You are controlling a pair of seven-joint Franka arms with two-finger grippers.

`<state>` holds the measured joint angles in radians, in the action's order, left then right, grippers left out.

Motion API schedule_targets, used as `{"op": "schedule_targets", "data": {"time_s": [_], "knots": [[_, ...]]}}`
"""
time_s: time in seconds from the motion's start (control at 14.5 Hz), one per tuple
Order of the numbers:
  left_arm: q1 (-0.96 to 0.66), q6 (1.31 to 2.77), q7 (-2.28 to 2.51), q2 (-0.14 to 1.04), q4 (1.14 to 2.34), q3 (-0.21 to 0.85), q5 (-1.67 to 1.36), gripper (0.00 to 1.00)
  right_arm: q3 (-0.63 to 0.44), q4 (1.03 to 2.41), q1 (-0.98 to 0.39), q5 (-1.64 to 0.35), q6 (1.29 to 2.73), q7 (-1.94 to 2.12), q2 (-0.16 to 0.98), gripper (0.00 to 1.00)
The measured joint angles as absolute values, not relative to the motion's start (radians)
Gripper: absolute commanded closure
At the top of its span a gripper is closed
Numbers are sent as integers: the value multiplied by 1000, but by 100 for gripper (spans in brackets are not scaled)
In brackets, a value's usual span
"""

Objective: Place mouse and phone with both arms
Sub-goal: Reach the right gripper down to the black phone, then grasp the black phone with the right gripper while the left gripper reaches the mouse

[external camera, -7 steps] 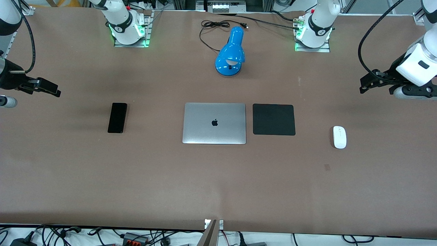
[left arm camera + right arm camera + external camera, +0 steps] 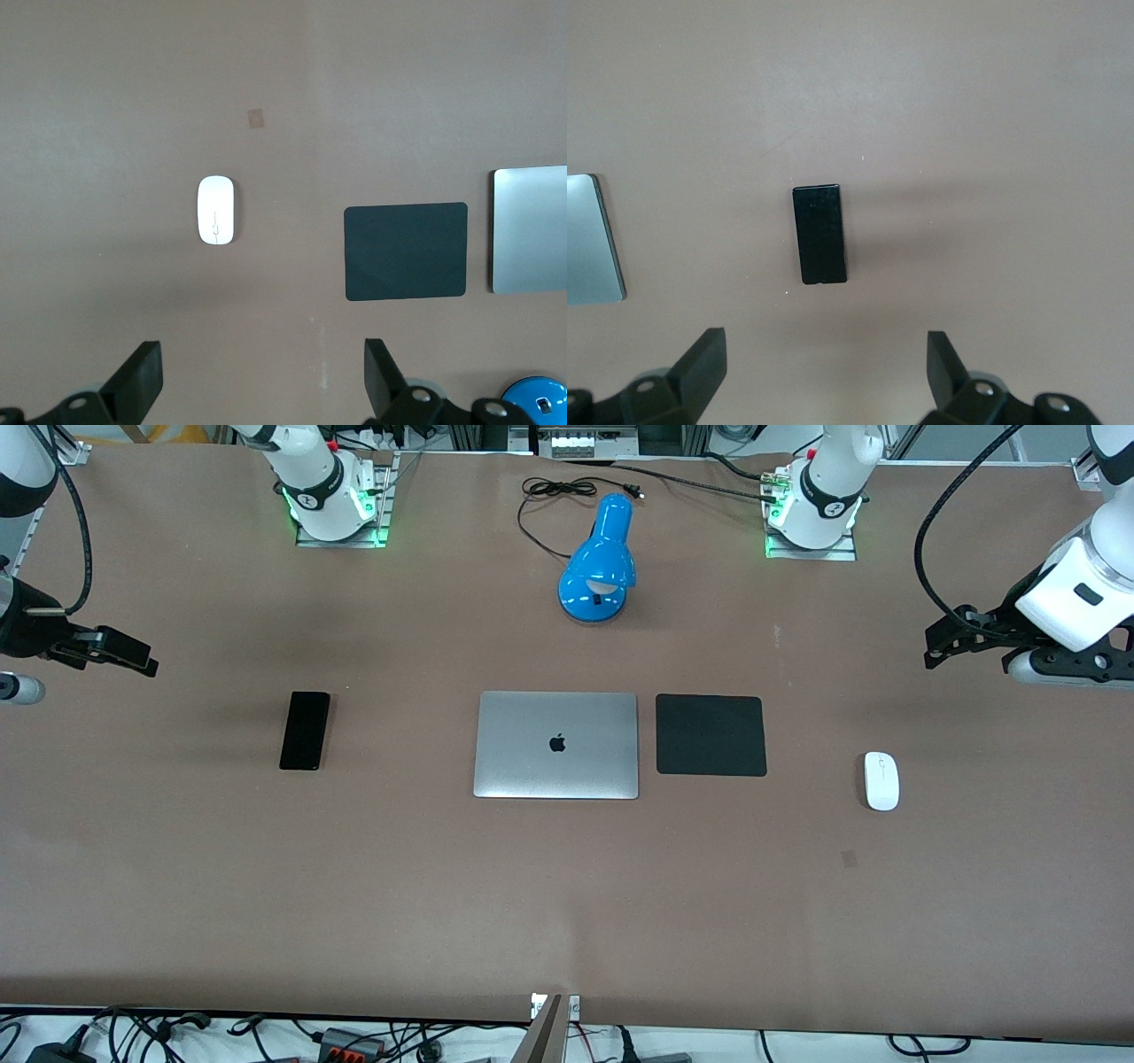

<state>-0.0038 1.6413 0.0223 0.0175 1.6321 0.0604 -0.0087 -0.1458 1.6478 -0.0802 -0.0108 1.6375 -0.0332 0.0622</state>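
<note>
The white mouse lies on the brown table toward the left arm's end, beside the black mat; it also shows in the left wrist view. The black phone lies flat toward the right arm's end, and shows in the right wrist view. My left gripper hangs open and empty in the air above the table at the left arm's end, its fingers wide apart. My right gripper hangs open and empty above the table at the right arm's end, its fingers wide apart.
A closed silver laptop lies mid-table with a square black mat beside it. A blue desk lamp with a black cord lies farther from the front camera. Both arm bases stand along the table's edge.
My left gripper has shifted slightly toward the table's middle. The right arm, the mouse and the phone have not moved.
</note>
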Motion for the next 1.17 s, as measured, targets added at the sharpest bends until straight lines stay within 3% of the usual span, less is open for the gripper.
{"op": "schedule_targets", "data": {"time_s": [0.48, 0.97, 1.17], "knots": [[-4, 1626, 22, 23, 1624, 62, -9, 0, -145, 1647, -80, -11, 1657, -33, 158, 0], [-5, 1612, 22, 23, 1622, 65, -7, 0, -132, 1649, -134, -27, 1832, -55, 530, 0], [-14, 1607, 22, 23, 1620, 67, -1, 0, -133, 1648, -135, -97, 1844, -61, 622, 0]]}}
